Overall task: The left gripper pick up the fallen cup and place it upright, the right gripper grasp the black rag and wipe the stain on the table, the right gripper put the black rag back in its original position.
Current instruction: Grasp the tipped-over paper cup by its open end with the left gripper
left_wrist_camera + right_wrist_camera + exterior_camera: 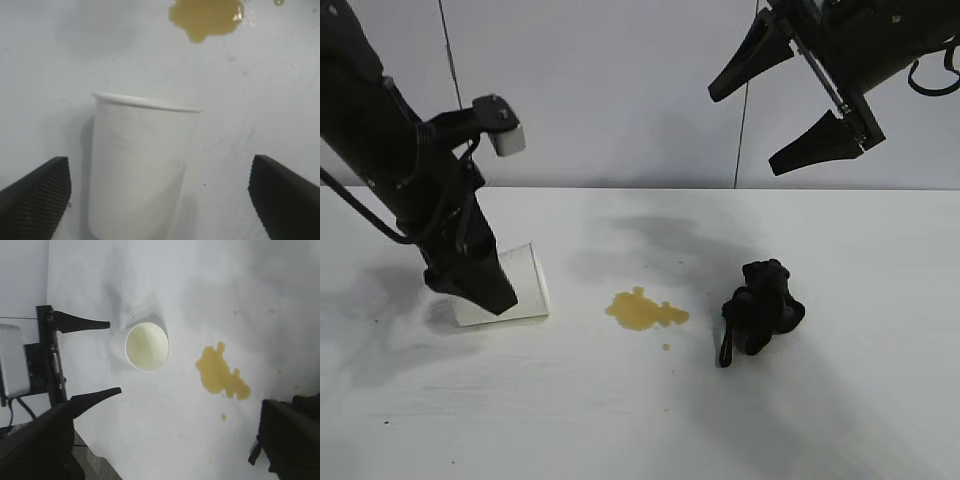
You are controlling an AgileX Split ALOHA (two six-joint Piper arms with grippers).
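Observation:
The white cup (pixel 520 285) lies on its side on the table (pixel 640 420), its mouth turned toward the stain (pixel 645 311). My left gripper (pixel 490 290) hangs low over the cup and is open. In the left wrist view its fingers (pixel 35 195) stand wide on either side of the cup (pixel 142 160) without touching it, and the stain (pixel 207 17) lies beyond the rim. The black rag (pixel 760 305) sits bunched just right of the stain. My right gripper (pixel 742 133) is raised high at the back right, open and empty. From there the cup (pixel 146 346) and stain (pixel 220 372) show below.
A tiny droplet (pixel 666 347) lies just in front of the stain. A pale wall (pixel 620 90) stands behind the table. In the right wrist view the table's edge (pixel 95 450) runs close to the left arm's side.

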